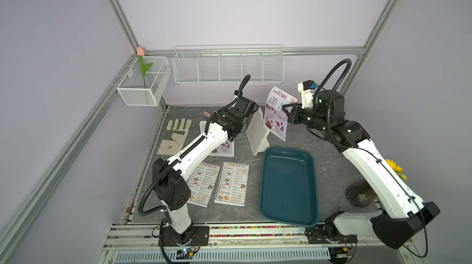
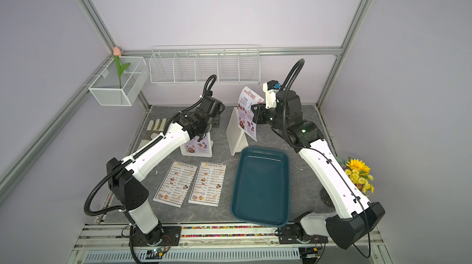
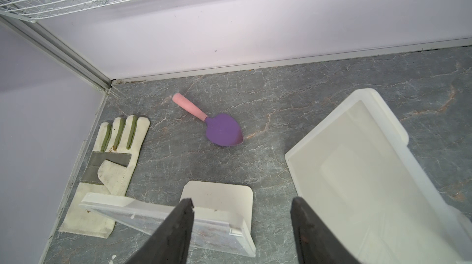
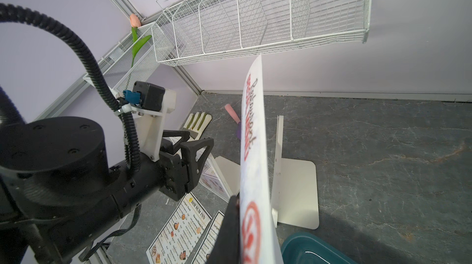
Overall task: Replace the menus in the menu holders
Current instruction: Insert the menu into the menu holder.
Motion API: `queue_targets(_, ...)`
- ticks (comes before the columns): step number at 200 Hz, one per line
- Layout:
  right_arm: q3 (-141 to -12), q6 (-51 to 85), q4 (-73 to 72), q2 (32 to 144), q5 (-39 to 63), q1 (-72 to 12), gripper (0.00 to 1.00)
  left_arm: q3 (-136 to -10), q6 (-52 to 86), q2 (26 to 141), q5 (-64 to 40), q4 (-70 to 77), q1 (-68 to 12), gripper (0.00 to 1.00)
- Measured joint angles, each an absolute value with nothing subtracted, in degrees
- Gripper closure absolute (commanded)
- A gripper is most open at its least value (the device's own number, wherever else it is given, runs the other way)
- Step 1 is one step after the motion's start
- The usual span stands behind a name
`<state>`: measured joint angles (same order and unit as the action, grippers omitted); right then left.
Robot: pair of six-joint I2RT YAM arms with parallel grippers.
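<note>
My right gripper (image 4: 241,211) is shut on a red "SPECIAL MENU" sheet (image 1: 277,112), holding it upright in the air just beside the empty white menu holder (image 1: 256,132). My left gripper (image 3: 242,200) hangs open with nothing in it, over the other menu holder (image 3: 219,227). That holder (image 2: 198,145) has a food-photo menu in it. Two "DIM SUM INN" menus (image 1: 203,186) (image 1: 232,184) lie flat side by side at the front of the table.
A dark teal tray (image 1: 288,186) lies at the front right, close to the empty holder. A work glove (image 1: 175,135) and a purple trowel (image 3: 224,129) lie at the back left. A wire rack (image 1: 228,66) and a mesh basket (image 1: 144,81) hang on the walls. Yellow flowers (image 2: 358,175) stand at the right edge.
</note>
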<state>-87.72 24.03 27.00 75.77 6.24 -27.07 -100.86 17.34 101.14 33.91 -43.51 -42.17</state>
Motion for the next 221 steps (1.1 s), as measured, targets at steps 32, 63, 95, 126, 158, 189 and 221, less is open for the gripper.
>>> queue_targets(32, -87.77, 23.99, 26.96, 74.98, 5.74, -27.07, 0.94, -100.86, 17.34, 101.14, 33.89, -43.51, -42.17, 0.37)
queue_targets(63, -87.77, 23.99, 26.96, 74.78, 5.56, -27.07, 0.94, -100.86, 17.34, 101.14, 33.89, -43.48, -42.17, 0.37)
queue_targets(95, -87.77, 23.99, 26.96, 74.78, 5.58, -27.07, 0.94, -100.86, 17.34, 101.14, 33.93, -43.51, -42.17, 0.37)
queue_targets(126, -87.77, 23.99, 26.96, 74.78, 5.58, -27.07, 0.94, -100.86, 17.34, 101.14, 34.17, -43.48, -42.17, 0.37)
queue_targets(158, -87.74, 23.99, 26.96, 74.78, 5.56, -27.07, 0.94, -100.86, 17.34, 101.14, 34.26, -43.48, -42.17, 0.37)
queue_targets(189, -87.72, 23.99, 26.98, 74.78, 5.45, -27.07, 0.94, -100.86, 17.34, 101.14, 34.26, -43.51, -42.17, 0.37)
queue_targets(221, -87.72, 23.92, 26.98, 74.78, 5.32, -27.07, 0.94, -100.86, 17.34, 101.14, 34.26, -43.51, -42.17, 0.37)
